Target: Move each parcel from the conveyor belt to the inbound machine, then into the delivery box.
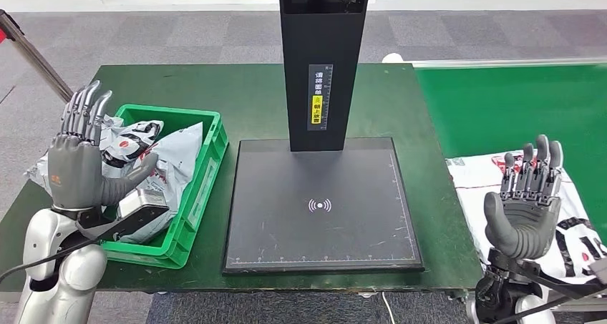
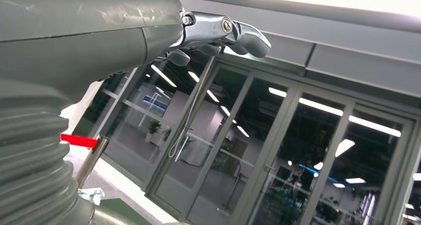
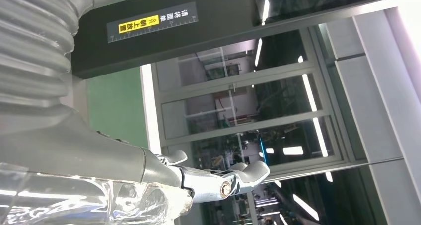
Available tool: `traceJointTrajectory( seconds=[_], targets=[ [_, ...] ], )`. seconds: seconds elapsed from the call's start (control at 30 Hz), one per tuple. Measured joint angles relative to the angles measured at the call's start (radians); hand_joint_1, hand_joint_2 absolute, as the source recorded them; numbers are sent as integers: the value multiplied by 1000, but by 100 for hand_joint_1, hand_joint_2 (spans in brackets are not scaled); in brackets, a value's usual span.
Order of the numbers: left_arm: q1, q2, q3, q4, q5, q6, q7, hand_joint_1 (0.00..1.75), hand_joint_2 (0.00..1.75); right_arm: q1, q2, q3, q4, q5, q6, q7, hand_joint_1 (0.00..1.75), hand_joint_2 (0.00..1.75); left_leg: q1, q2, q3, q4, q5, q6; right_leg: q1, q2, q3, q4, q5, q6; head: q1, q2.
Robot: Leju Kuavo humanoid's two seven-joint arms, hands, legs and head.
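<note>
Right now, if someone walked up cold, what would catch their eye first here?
Probably the tall black scanner column rising from the flat black pad at the table's middle. Left of it, a green bin holds crumpled grey parcels, and a white printed parcel lies on the right. The left hand and right hand are raised, fingers spread, holding nothing.

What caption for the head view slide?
Both hands, left hand and right hand, raised open; scanner plate bare, parcels in green bin.

The black post carries a label of Chinese characters, too small to read surely, with a yellow patch. The scanner plate bears a wireless-wave symbol.
</note>
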Motion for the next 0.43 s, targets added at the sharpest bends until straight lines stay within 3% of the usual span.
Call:
traceJointTrajectory(
  seconds=[0.43],
  targets=[
    [-44, -29, -7, -40, 5, 12, 6, 0, 175, 1, 17, -1, -18, 10, 5, 1, 0, 175, 0, 0, 0, 0, 0, 0, 0, 0, 0, 0, 0, 0, 0, 0]
  ],
)
